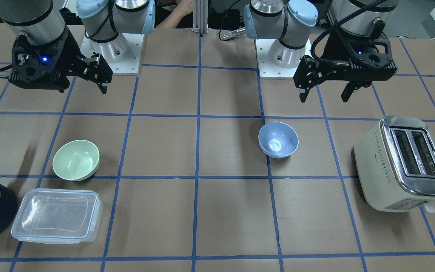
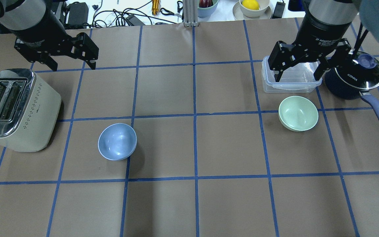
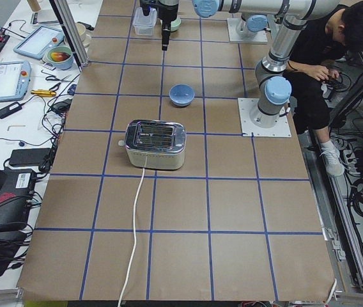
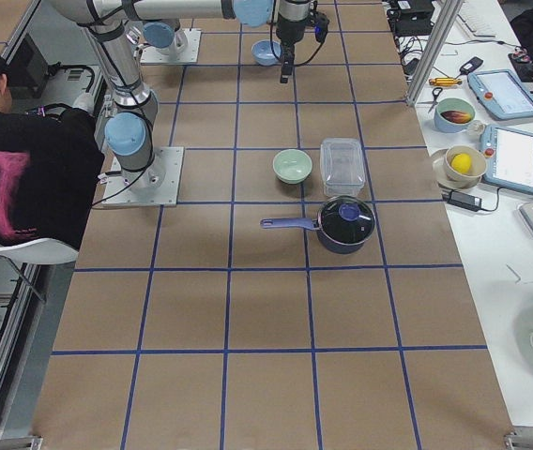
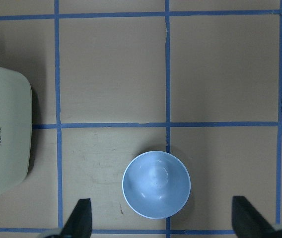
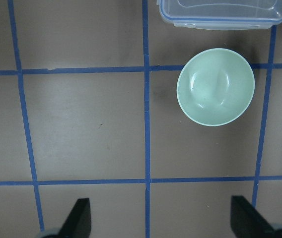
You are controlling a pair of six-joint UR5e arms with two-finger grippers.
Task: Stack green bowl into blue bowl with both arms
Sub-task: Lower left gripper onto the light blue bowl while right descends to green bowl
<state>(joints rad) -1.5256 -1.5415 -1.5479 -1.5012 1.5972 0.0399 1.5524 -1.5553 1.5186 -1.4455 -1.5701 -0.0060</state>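
Note:
The green bowl [image 1: 76, 160] stands upright on the table on my right side; it also shows in the overhead view [image 2: 298, 113] and the right wrist view [image 6: 215, 87]. The blue bowl [image 1: 278, 139] stands upright on my left side, also in the overhead view [image 2: 117, 141] and the left wrist view [image 5: 156, 184]. My left gripper [image 2: 73, 65] is open and empty, raised above the table beyond the blue bowl. My right gripper [image 2: 298, 77] is open and empty, raised above the table. The bowls are far apart.
A cream toaster [image 2: 15, 108] stands left of the blue bowl. A clear lidded container [image 2: 290, 82] and a dark saucepan [image 2: 354, 77] with a purple handle sit beside the green bowl. A seated person [image 3: 322, 57] is behind the robot bases.

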